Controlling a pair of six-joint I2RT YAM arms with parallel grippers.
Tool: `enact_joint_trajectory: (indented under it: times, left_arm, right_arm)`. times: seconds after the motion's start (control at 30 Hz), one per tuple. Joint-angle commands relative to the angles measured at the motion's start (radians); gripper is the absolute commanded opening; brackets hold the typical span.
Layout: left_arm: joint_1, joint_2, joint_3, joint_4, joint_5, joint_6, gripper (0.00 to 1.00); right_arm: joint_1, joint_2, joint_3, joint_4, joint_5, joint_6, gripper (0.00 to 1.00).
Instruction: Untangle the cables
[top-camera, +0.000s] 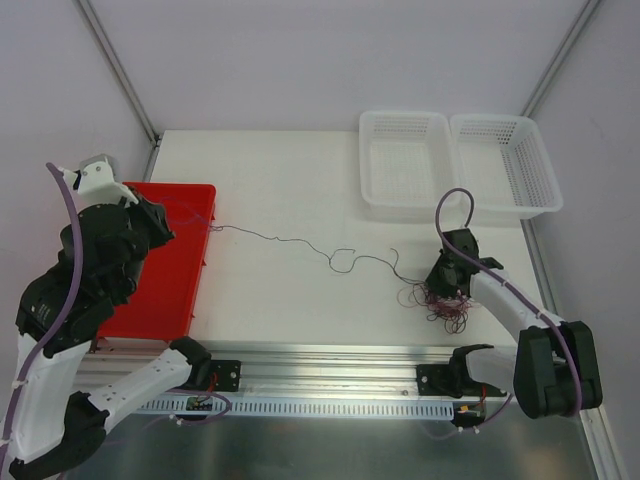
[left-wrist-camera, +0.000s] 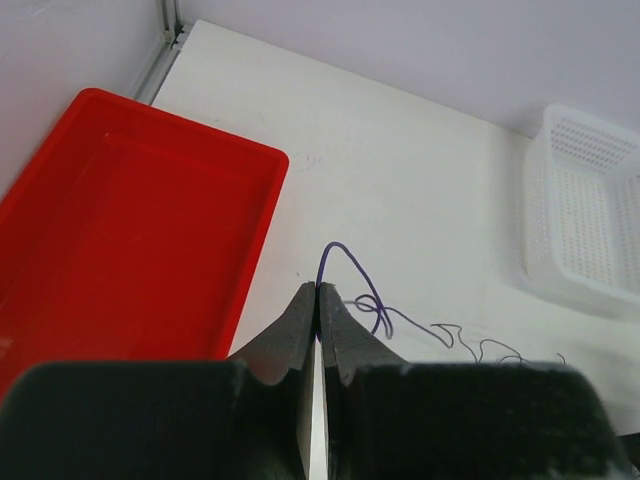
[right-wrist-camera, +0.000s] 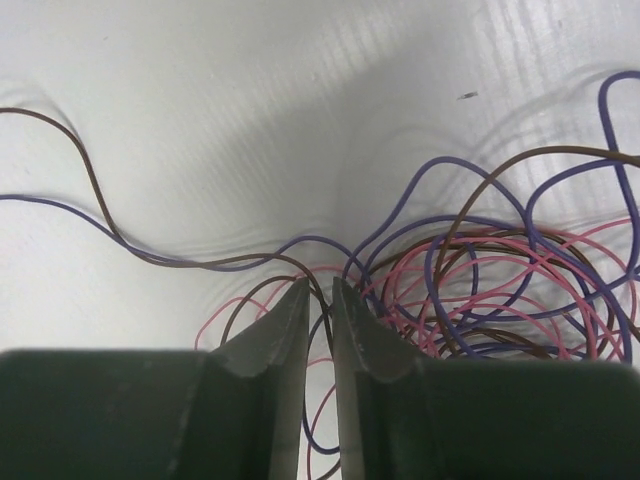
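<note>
Left end effector (left-wrist-camera: 318, 300) is closed, fingertips pressed together on a purple strand (left-wrist-camera: 343, 260) that arcs up out of the tips. The strand curls into a small loop, then trails off toward the lower right of the left wrist view. The end effector sits high above the red tray (top-camera: 160, 290), at left in the top view.

One long thin strand (top-camera: 300, 243) runs across the white surface (top-camera: 280, 180) from the tray's right rim to the bunched cables (top-camera: 448, 305) at lower right centre.

Right end effector (right-wrist-camera: 320, 300) is down at the left side of that bunch. Its fingers are nearly together with a narrow gap. A brown strand dips into the gap, and pink and purple ones show through it lower down. Cannot tell if anything is actually pinched.

The tangle is purple, brown and pink loops overlapping, mostly right of the fingers in the right wrist view. A brown and a purple strand lead off to the left.

Two white baskets (top-camera: 405, 165) stand side by side at upper right, apart from the cables.
</note>
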Motion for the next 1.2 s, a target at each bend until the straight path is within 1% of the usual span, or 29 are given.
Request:
enact_joint_trajectory:
  times: [0.0,0.17,0.23,0.27,0.33,0.37,0.4,0.43,0.5,0.53,0.63,0.67,0.7,0.73,0.77,0.8,0.83,0.87,0.9,0.97,1.0,1.03,1.1,1.13,1.17]
  left_arm:
    - [0.006,0.048,0.028,-0.007,0.058,0.041,0.0]
    - [0.007,0.057,-0.027,0.013,0.168,0.025,0.0]
    - [0.007,0.066,-0.087,0.013,0.189,0.005,0.0]
    - [0.006,0.068,-0.115,0.013,0.211,-0.004,0.0]
    - [0.007,0.072,-0.21,0.016,0.235,-0.05,0.0]
    - [0.006,0.074,-0.245,0.025,0.245,-0.064,0.0]
    - [0.006,0.075,-0.318,0.033,0.265,-0.09,0.0]
    - [0.006,0.081,-0.354,0.037,0.277,-0.101,0.04]
    - [0.006,0.086,-0.442,0.06,0.307,-0.122,0.09]
    - [0.006,0.092,-0.469,0.069,0.311,-0.127,0.19]
    - [0.006,0.107,-0.541,0.102,0.316,-0.136,0.35]
    - [0.006,0.114,-0.55,0.108,0.324,-0.134,0.46]
    - [0.007,0.118,-0.555,0.126,0.337,-0.121,0.51]
    - [0.006,0.133,-0.554,0.141,0.381,-0.11,0.55]
    - [0.006,0.141,-0.549,0.16,0.406,-0.073,0.64]
    - [0.006,0.149,-0.547,0.181,0.446,-0.047,0.68]
    - [0.006,0.164,-0.547,0.244,0.486,-0.023,0.71]
    - [0.006,0.172,-0.549,0.272,0.561,0.003,0.73]
    - [0.003,0.186,-0.553,0.308,0.593,0.048,0.76]
    - [-0.005,0.232,-0.56,0.407,0.661,0.109,0.77]
    - [-0.013,0.253,-0.563,0.436,0.675,0.128,0.77]
    - [-0.02,0.309,-0.558,0.48,0.684,0.143,0.77]
    - [-0.039,0.379,-0.532,0.505,0.673,0.162,0.78]
    - [-0.045,0.456,-0.52,0.519,0.672,0.171,0.77]
    - [-0.053,0.498,-0.494,0.537,0.673,0.204,0.78]
  right_arm:
    - [-0.005,-0.031,0.01,-0.01,-0.035,-0.041,0.19]
    - [-0.001,-0.064,0.022,-0.016,-0.076,-0.096,0.22]
    - [0.005,-0.095,0.036,-0.031,-0.081,-0.131,0.23]
    - [0.013,-0.104,0.045,-0.04,-0.081,-0.147,0.25]
    - [0.028,-0.135,0.076,-0.068,-0.131,-0.179,0.28]
    - [0.054,-0.144,0.087,-0.08,-0.131,-0.208,0.32]
    - [0.071,-0.158,0.096,-0.1,-0.128,-0.22,0.34]
    - [0.087,-0.182,0.105,-0.108,-0.125,-0.231,0.38]
    - [0.126,-0.204,0.127,-0.123,-0.131,-0.251,0.42]
    - [0.151,-0.222,0.131,-0.126,-0.142,-0.257,0.47]
    - [0.186,-0.244,0.145,-0.133,-0.15,-0.276,0.55]
    - [0.209,-0.255,0.147,-0.133,-0.15,-0.279,0.61]
    - [0.222,-0.259,0.148,-0.131,-0.15,-0.282,0.65]
    - [0.231,-0.264,0.147,-0.13,-0.154,-0.288,0.71]
    - [0.246,-0.27,0.145,-0.127,-0.159,-0.293,0.75]
    - [0.258,-0.276,0.14,-0.119,-0.163,-0.296,0.76]
    - [0.266,-0.279,0.137,-0.11,-0.179,-0.308,0.77]
    - [0.281,-0.284,0.134,-0.104,-0.191,-0.312,0.78]
    - [0.288,-0.293,0.13,-0.085,-0.202,-0.317,0.79]
    - [0.303,-0.301,0.122,-0.071,-0.226,-0.32,0.79]
    - [0.306,-0.307,0.119,-0.061,-0.234,-0.32,0.8]
    - [0.312,-0.31,0.116,-0.057,-0.252,-0.32,0.81]
    - [0.321,-0.316,0.117,-0.045,-0.269,-0.32,0.84]
    - [0.324,-0.324,0.116,-0.042,-0.28,-0.319,0.85]
    - [0.334,-0.328,0.113,-0.036,-0.285,-0.323,0.86]
